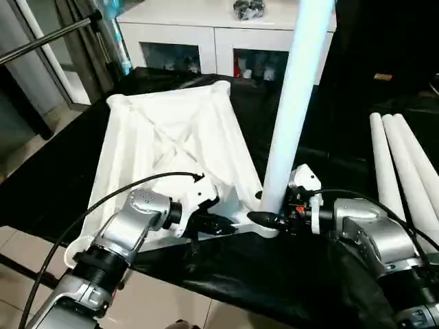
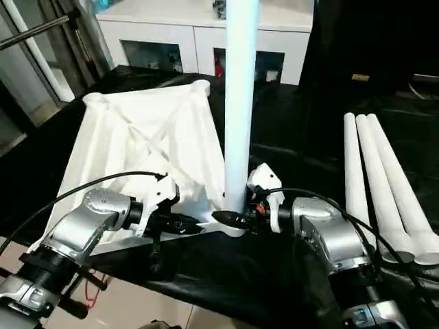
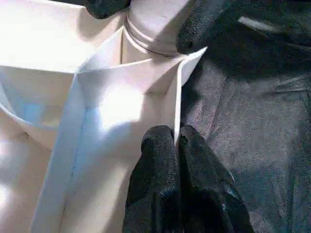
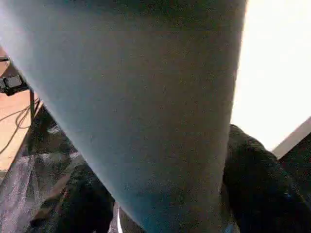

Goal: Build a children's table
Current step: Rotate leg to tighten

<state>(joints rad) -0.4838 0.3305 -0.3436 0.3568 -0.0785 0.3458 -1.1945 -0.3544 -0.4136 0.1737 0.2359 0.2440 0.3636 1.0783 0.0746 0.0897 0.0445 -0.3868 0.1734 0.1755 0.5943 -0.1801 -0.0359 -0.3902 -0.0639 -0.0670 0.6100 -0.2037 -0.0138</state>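
**Two hands at one corner of the tabletop**

Two silver forearms reach in from the near edge toward the near right corner of the tabletop [image 1: 171, 137], which lies ribs-up on the black-draped counter [image 1: 274, 274]. The left hand [image 3: 175, 145] has its fingers pressed together on a thin upright wall of the tabletop, just left of the corner socket; the wall's edge runs between the two black fingertips [image 3: 160, 160]. The right hand [image 1: 264, 219] comes from the right and holds the upright leg [image 1: 291, 103] near its foot, one black finger on each side of the tube. The wrist view of that arm shows the tube close up with a dark finger [image 4: 257, 184] on either side.

That leg stands in the near right socket, leaning slightly to the right toward its top, and rises out of the top of the picture. Its lower end meets a ring at the socket, seen in the left wrist view beside the right hand's fingertips.

Right of the hands, well apart from the tabletop, three more legs [image 2: 384, 185] lie side by side on the counter, touching, running from near to far.

Beyond the tabletop's far corners stands a white cabinet [image 1: 219, 41] with glass doors. Far left are a grey pole [image 1: 41, 41] and a pale floor [image 1: 20, 144].
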